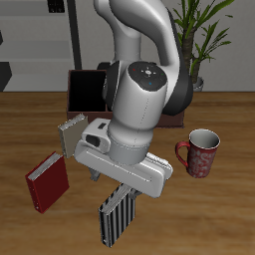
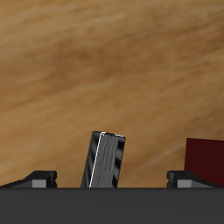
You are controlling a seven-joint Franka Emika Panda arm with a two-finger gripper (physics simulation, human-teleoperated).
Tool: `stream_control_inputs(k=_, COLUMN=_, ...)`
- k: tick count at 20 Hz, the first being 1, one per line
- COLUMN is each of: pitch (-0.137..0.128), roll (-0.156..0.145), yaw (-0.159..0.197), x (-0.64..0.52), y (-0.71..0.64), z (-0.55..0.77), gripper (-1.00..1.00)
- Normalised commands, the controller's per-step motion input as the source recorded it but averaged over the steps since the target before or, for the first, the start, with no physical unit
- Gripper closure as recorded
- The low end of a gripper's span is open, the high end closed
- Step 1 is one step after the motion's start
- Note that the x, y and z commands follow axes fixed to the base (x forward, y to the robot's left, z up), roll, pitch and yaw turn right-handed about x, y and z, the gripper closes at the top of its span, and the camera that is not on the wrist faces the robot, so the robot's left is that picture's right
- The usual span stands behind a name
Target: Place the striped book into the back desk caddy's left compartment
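From my remote seat I see the white-and-grey Franka arm bent forward over the wooden table (image 1: pixel 224 214), its two-finger gripper (image 1: pixel 118 191) low above the near part of the tabletop. The thin rectangular book with black and grey-white lengthwise stripes (image 1: pixel 117 218) sits directly under the gripper, standing slightly tilted near the table's front edge. In the wrist view the striped book (image 2: pixel 107 161) rises between the two dark fingertips (image 2: pixel 42 178), which stand well out to either side of it with bare wood showing between each tip and the cover. So the jaws are spread wide and gripping nothing; I cannot tell whether the book touches the gripper's body, because the arm hides that spot from the outside camera.

The dark brown wooden box organiser (image 1: pixel 88 90) stands far back on the table, partly behind the arm, well apart from the striped book. Its left compartment shows as an open dark space to the left of the arm; the sections to its right are hidden behind the arm.

A plain red book (image 1: pixel 48 181) stands upright on the wood beside the arm, between the caddy and the front edge; its dark red corner (image 2: pixel 206 162) also shows in the wrist view near the striped book. A smaller beige-grey book (image 1: pixel 74 129) stands just behind the red one. A red patterned mug (image 1: pixel 200 151) stands upright on the other side of the arm. A green potted plant (image 1: pixel 204 30) stands beyond the table's back.
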Motion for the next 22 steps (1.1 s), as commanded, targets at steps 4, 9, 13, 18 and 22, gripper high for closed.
stream_control_inputs(k=4, pitch=0.031, roll=0.007, yaw=-0.017, x=0.0, y=-0.02, z=-0.22, gripper=-1.0)
stream_control_inputs(k=9, pitch=0.022, roll=-0.008, yaw=-0.014, x=-0.03, y=-0.02, z=-0.24, gripper=-1.0)
stream_control_inputs(k=13, pitch=0.01, roll=-0.007, yaw=-0.046, x=-0.09, y=-0.12, z=-0.26, gripper=-1.0)
stream_control_inputs(k=18, pitch=0.025, roll=-0.029, yaw=-0.032, x=-0.04, y=-0.27, z=-0.22, gripper=-1.0)
stream_control_inputs(k=22, pitch=0.019, roll=-0.007, yaw=-0.03, x=-0.05, y=-0.06, z=-0.2, gripper=-1.0)
